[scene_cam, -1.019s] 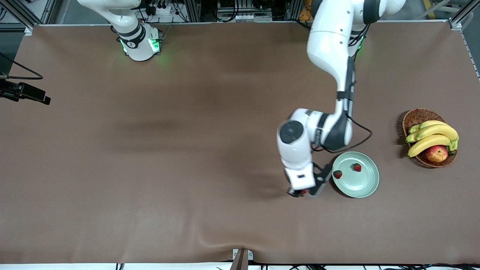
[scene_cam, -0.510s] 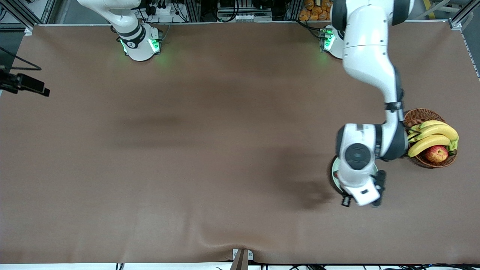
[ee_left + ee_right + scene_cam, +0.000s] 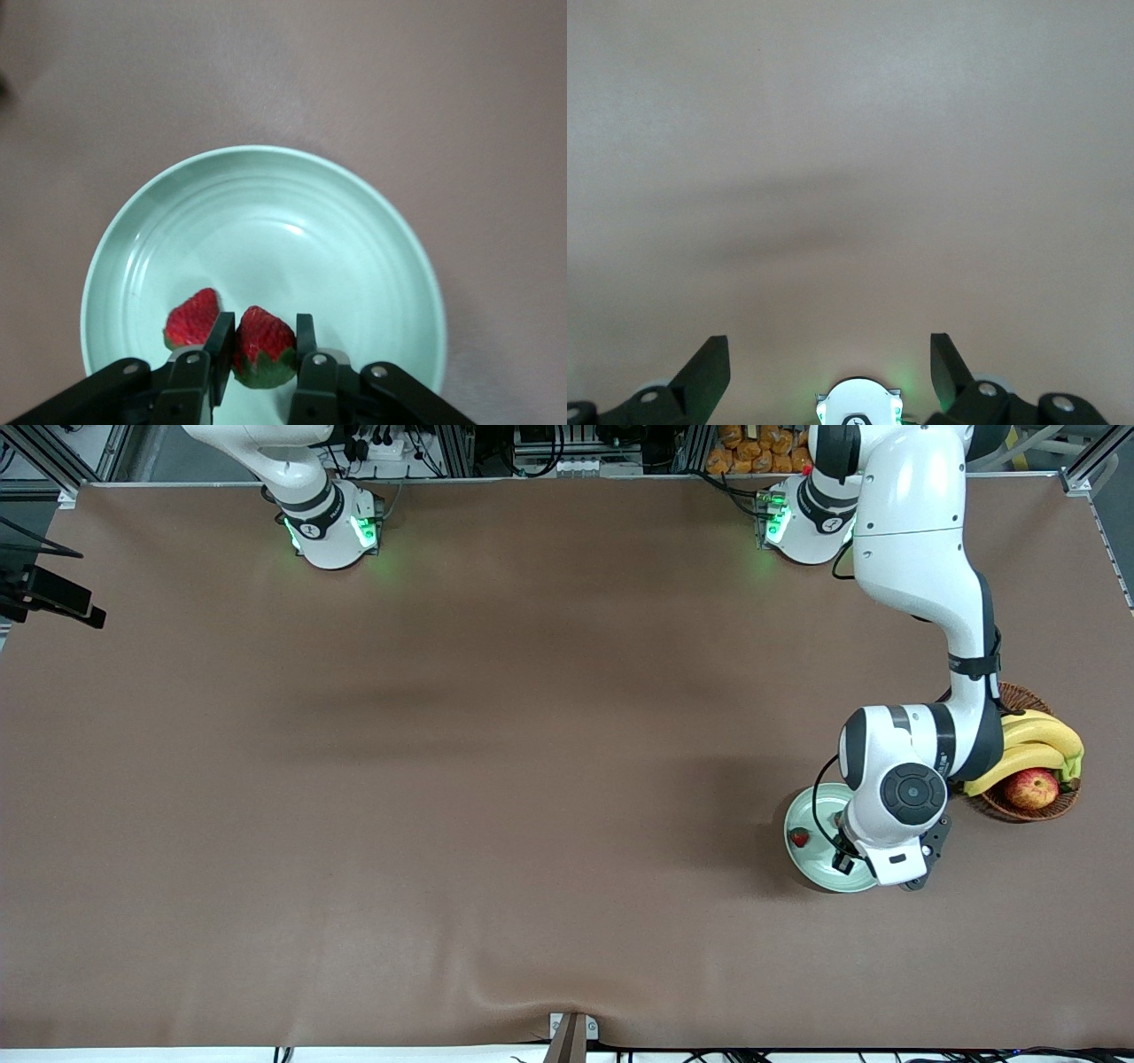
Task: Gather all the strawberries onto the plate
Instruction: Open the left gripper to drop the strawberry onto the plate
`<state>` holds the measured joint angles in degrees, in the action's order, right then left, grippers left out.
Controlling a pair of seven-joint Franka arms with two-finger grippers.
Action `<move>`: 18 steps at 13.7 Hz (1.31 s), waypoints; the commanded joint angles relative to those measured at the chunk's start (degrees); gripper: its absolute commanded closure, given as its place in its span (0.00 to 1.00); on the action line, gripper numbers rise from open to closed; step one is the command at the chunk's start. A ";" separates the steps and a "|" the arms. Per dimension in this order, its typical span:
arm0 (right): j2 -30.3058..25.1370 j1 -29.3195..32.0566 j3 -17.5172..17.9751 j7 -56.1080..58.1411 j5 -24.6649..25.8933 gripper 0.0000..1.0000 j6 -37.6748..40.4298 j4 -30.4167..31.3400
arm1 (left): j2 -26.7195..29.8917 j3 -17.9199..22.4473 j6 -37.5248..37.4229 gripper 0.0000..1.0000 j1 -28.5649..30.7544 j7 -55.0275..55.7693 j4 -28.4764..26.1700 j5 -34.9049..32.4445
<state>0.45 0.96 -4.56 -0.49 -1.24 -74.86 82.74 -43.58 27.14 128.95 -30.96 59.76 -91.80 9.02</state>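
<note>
My left gripper (image 3: 263,322) hangs low over the pale green plate (image 3: 292,204) and is shut on a strawberry (image 3: 262,347), red tip out, green cap toward the hand. A second strawberry (image 3: 192,317) lies in the plate just beside one finger. In the front view the left arm's wrist covers much of the plate (image 3: 811,808), and one strawberry (image 3: 800,837) shows near the plate's rim toward the right arm's end. My right gripper (image 3: 828,341) is open with nothing in it, above bare table, and that arm waits.
A wicker basket (image 3: 1059,804) with bananas (image 3: 1036,746) and a red-yellow apple (image 3: 1031,788) stands close beside the plate, partly under the left arm's elbow. Brown cloth covers the whole table (image 3: 443,779).
The left arm swung from the bare table beside the plate to over the plate, carrying the strawberry. The right arm barely shifted.
</note>
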 commanded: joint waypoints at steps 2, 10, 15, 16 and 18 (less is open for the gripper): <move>-0.53 -0.26 -0.45 -0.74 0.10 0.00 0.95 -0.47 | 2.45 -2.62 -0.01 0.01 3.62 -7.37 -2.07 0.74; -0.36 0.44 -0.19 -0.74 0.10 0.00 0.77 -0.47 | 14.74 -2.27 -1.15 0.00 6.61 -16.42 -2.77 0.30; -0.27 0.18 -0.19 -0.74 0.10 0.00 0.77 -0.47 | 23.62 -2.44 -8.70 0.00 6.08 -22.65 -2.86 0.03; -0.27 0.18 -0.19 -0.74 0.10 0.00 0.60 -0.47 | 25.55 -2.44 -11.32 0.00 6.00 -24.76 -2.86 -0.05; -0.18 0.18 -0.28 -0.65 0.10 0.00 0.16 -0.38 | 29.85 -2.62 -16.86 0.00 5.64 -27.84 -2.86 -2.15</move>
<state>0.45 1.05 -5.04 -0.53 -1.24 -74.82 82.72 -19.29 24.91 116.19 -24.84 34.75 -92.41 8.83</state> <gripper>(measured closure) 0.000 0.000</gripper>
